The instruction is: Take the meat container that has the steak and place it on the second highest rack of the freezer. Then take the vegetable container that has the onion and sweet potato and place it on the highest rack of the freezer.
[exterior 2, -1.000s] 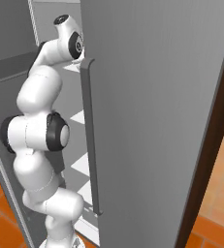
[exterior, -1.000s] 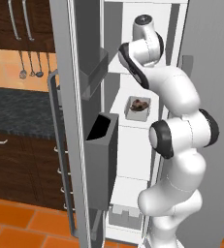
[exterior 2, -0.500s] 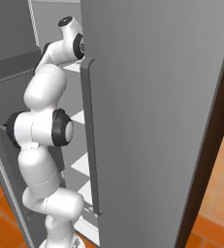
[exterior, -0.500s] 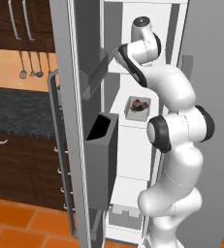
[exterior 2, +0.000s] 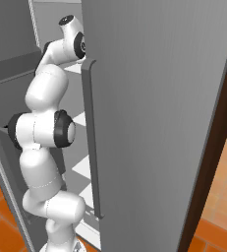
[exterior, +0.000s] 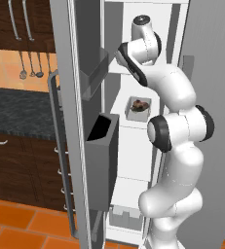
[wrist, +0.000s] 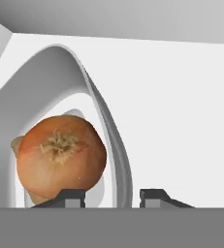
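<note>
Inside the freezer, the end effector straddles the vegetable container's rim — fingertips parted — with the onion inside. The steak tray sits on a lower rack — near its front edge.

Rendered home kitchen: tall grey open freezer with white shelves, dark wood cabinets, dark speckled counter, hanging utensils, orange tiled floor
</note>
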Motion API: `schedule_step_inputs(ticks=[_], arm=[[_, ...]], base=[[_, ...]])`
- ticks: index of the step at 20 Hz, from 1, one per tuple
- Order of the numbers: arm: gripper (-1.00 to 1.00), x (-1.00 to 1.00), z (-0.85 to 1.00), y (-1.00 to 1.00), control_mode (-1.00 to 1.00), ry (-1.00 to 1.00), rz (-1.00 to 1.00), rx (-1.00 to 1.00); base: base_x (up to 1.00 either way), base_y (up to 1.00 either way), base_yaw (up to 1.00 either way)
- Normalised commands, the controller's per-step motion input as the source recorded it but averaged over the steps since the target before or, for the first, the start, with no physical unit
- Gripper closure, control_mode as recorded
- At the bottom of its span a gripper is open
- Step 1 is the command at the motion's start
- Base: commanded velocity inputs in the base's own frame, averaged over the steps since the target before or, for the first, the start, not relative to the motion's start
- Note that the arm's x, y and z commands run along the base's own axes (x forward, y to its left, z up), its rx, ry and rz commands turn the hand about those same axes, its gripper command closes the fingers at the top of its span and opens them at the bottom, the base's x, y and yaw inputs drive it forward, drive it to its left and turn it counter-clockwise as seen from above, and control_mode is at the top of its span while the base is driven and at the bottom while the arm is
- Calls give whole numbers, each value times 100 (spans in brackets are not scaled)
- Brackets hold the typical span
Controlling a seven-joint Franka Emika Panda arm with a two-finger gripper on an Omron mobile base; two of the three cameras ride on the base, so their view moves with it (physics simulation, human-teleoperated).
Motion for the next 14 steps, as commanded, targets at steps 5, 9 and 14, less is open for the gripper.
schedule_step_inputs(ticks=[5, 9, 14], arm=[[-100, -30, 0, 0, -100, -7, 0, 0], [-100, -96, 13, -1, -100, -33, 0, 0], [-100, -99, 1, 0, -100, -15, 0, 0]], base=[[0, 0, 0], [0, 0, 0], [0, 0, 0]])
